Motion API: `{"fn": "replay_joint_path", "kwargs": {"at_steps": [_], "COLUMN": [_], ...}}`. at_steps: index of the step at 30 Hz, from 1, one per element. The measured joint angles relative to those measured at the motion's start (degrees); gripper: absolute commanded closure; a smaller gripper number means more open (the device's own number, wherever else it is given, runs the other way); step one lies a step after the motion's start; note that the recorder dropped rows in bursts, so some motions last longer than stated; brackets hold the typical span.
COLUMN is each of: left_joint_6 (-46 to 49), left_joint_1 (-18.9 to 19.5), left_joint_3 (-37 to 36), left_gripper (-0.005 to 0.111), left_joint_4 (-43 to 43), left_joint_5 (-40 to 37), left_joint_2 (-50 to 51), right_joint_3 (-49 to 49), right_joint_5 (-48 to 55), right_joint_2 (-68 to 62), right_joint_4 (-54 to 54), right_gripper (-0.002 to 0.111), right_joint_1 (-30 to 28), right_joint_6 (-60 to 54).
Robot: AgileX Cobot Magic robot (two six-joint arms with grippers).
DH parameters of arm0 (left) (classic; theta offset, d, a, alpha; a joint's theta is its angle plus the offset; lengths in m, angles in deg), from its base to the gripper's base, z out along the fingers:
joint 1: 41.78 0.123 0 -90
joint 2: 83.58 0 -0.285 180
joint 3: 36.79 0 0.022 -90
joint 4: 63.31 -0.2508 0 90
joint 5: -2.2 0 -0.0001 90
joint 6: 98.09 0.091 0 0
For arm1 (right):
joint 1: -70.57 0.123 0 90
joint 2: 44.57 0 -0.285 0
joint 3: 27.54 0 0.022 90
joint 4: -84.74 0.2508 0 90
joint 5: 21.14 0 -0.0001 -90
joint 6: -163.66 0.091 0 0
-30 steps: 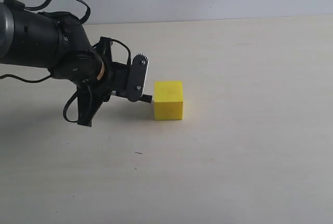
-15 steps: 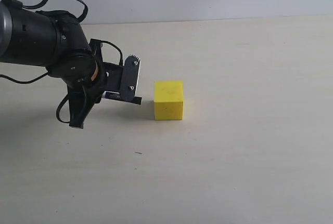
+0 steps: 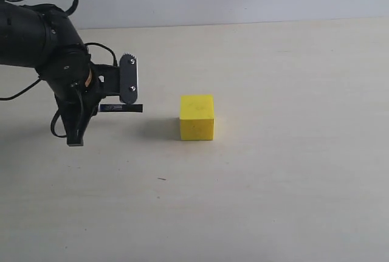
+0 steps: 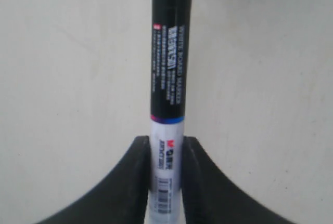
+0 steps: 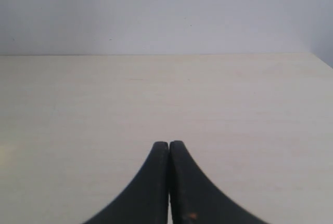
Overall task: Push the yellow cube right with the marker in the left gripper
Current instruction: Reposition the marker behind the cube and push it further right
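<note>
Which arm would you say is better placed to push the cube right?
Left. The left gripper clamps the marker, whose tip points at the cube across a gap. The right gripper is shut on nothing and does not appear in the exterior view.

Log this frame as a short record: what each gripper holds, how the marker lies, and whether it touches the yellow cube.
yellow cube: sits on the table, nothing touching it
left gripper: shut on the marker, left of the yellow cube in the exterior view
marker: held roughly level, free end pointing toward the yellow cube
marker-to-cube contact: none, bare table shows between them
right gripper: shut, holding nothing
push: not under way
</note>
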Motion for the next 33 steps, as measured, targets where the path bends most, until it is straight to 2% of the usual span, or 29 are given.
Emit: {"fn": "replay_joint_path", "kwargs": {"at_steps": [5,12,17,26,29,33], "left_joint_6": [-0.12,-0.26,-0.15,-0.39,-0.39,-0.39], "left_joint_1": [2.89,3.52,0.7,-9.16,-9.2,-6.82], "left_joint_3": [0.0,0.0,0.15,4.98,5.34,5.47], "left_gripper": [0.107,0.107,0.107,0.107,0.107,0.107], "left_joint_4": [1.31,1.67,2.42,4.62,4.76,4.65], "left_joint_5": [-0.22,-0.23,4.24,8.38,7.95,4.82], "left_joint_2": [0.0,0.0,1.59,7.85,7.85,7.85], "right_joint_3": [0.0,0.0,0.0,0.0,0.0,0.0], "right_joint_5": [0.0,0.0,0.0,0.0,0.0,0.0], "right_joint_2": [0.0,0.0,0.0,0.0,0.0,0.0], "right_joint_4": [0.0,0.0,0.0,0.0,0.0,0.0], "right_gripper": [0.108,0.108,0.108,0.108,0.108,0.108], "right_joint_1": [0.0,0.0,0.0,0.0,0.0,0.0], "right_joint_6": [0.0,0.0,0.0,0.0,0.0,0.0]}}
